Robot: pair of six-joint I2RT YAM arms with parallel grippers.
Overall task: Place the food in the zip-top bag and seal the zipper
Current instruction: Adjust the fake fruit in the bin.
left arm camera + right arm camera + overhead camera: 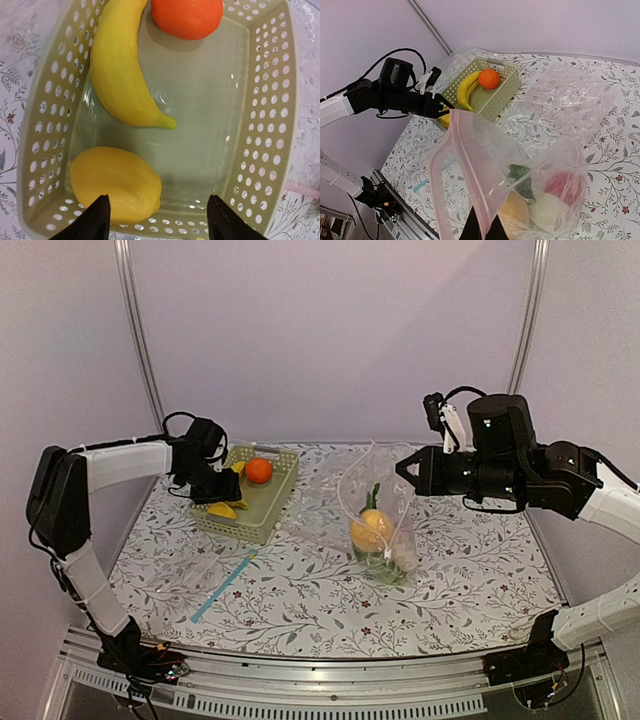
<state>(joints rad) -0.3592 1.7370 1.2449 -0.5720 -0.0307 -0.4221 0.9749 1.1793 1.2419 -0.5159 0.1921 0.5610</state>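
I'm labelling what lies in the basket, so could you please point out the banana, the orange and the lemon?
banana (120, 75), left wrist view, middle of its curved body.
orange (187, 15), left wrist view, centre of its visible part.
lemon (114, 182), left wrist view, middle of its upper side.

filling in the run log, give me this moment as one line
left gripper open over lemon in basket | banana, orange also there | right gripper shut on zipper, zip-top bag lifted open
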